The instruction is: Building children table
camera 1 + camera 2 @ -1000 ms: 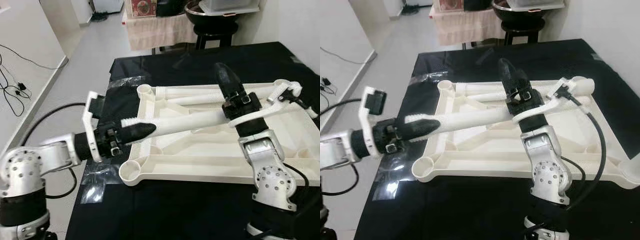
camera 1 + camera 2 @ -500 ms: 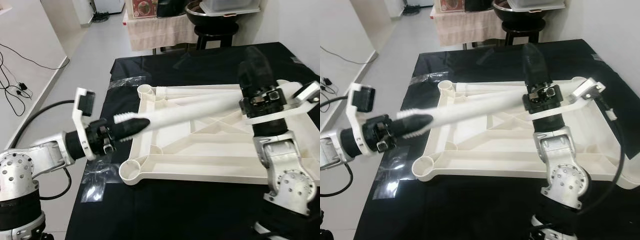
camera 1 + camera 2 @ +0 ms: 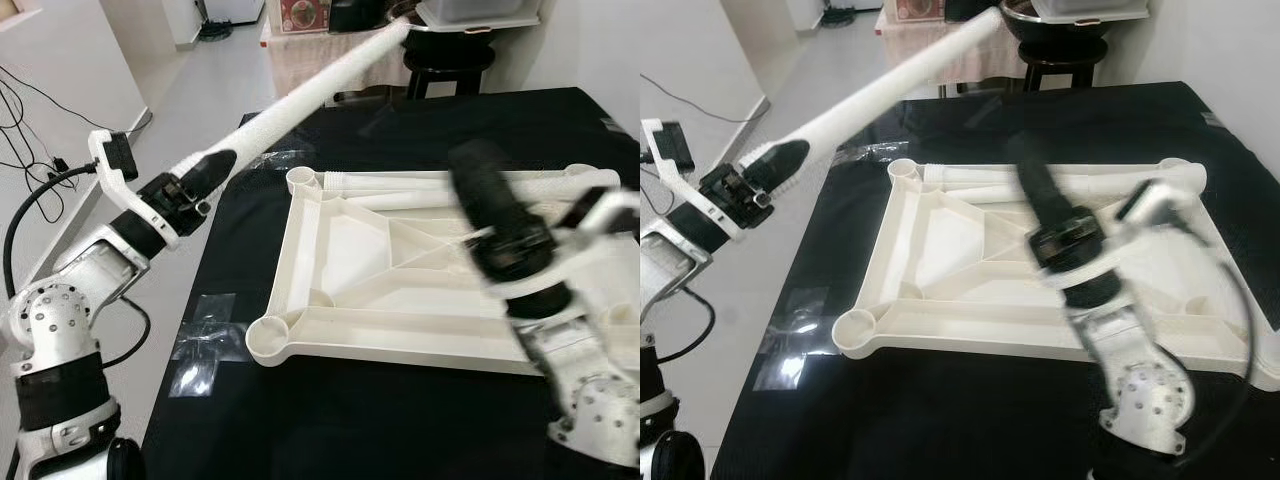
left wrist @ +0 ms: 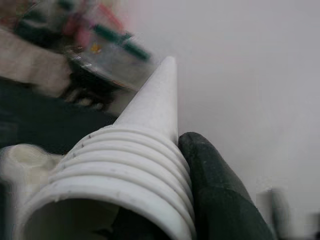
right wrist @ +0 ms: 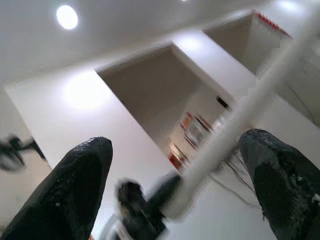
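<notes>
On the black table (image 3: 330, 420), left eye view: white plastic tabletop (image 3: 330, 250) lies upside down, ribs and round corner sockets facing up.
Left gripper (image 3: 205, 175): raised off the table's left side, black fingers clamped on the threaded end of a long white table leg (image 3: 320, 75).
Table leg's reach: slants up and away over the grey floor (image 3: 200, 80); its far tip is in view near the cloth-covered shelf (image 3: 320, 55).
Right gripper (image 3: 490, 205): heavily blurred above the tabletop's right half, so its outline is hard to make out.

Right eye view, same scene: the leg (image 3: 890, 85) sits well apart from the right gripper (image 3: 1055, 215), which hovers over the tabletop (image 3: 930, 250).

Left wrist view: ridged screw end of the leg (image 4: 125, 170) fills the foreground, one black finger (image 4: 215, 195) pressed against it; background is a blur.

Right wrist view: two black fingers (image 5: 75, 180) spread wide with nothing between them, pointing at the ceiling; the leg (image 5: 240, 120) crosses beyond as a blurred streak.
</notes>
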Motion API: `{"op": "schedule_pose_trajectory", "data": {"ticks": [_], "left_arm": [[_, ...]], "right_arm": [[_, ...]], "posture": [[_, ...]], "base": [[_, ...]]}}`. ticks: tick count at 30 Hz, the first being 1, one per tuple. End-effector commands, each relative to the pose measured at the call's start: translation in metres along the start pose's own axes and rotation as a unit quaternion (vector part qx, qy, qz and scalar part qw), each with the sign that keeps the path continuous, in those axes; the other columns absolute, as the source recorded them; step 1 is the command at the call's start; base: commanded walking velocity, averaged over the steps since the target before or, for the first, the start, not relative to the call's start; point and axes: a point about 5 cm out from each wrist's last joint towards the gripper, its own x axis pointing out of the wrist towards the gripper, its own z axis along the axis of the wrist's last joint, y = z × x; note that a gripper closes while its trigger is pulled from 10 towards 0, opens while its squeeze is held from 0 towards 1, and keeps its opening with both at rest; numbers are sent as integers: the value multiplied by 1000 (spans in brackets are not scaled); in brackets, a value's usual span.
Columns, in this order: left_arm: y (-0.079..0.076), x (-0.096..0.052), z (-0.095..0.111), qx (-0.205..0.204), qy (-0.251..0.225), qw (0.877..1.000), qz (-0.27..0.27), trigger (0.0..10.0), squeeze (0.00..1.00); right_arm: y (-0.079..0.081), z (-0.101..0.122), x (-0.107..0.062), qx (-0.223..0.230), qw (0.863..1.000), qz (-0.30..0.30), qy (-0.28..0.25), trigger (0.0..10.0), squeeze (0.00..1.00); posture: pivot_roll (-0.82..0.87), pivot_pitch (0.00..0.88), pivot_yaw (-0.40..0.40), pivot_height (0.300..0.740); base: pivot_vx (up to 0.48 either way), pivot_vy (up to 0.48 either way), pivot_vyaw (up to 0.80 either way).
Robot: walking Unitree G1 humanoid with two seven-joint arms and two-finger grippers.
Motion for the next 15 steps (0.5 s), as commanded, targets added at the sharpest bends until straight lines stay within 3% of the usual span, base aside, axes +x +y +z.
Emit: {"op": "schedule_pose_trajectory", "data": {"ticks": [1, 4, 5, 6, 8, 15], "left_arm": [[-20, 2, 7, -21, -17, 996, -81, 1216, 0], [-28, 0, 4, -52, -5, 991, -124, 1961, 0], [-36, -6, -7, -81, 28, 982, -170, 10000, 0], [-36, -6, -7, -81, 28, 982, -170, 10000, 0], [-38, -15, -22, -133, 60, 967, -208, 10000, 0], [-35, -21, -35, -173, 75, 957, -220, 10000, 0]], "right_arm": [[1, -15, 2, -3, 999, -6, 41, 10000, 0], [1, -21, 4, 0, 998, -7, 56, 10000, 0], [3, -25, 7, -1, 998, 4, 70, 10000, 0], [3, -25, 7, -1, 998, 4, 70, 10000, 0], [7, -28, 12, -3, 996, 26, 82, 10000, 0], [16, -20, 22, -6, 995, 76, 69, 10000, 0]], "posture": [[-64, 116, 65, 740], [-64, 116, 65, 740], [-60, 116, 68, 740], [-60, 116, 68, 740], [-59, 115, 70, 740], [-57, 115, 70, 740]], "base": [[0, 0, 0], [0, 0, 0], [0, 0, 0], [0, 0, 0], [0, 0, 0], [0, 0, 0]]}}
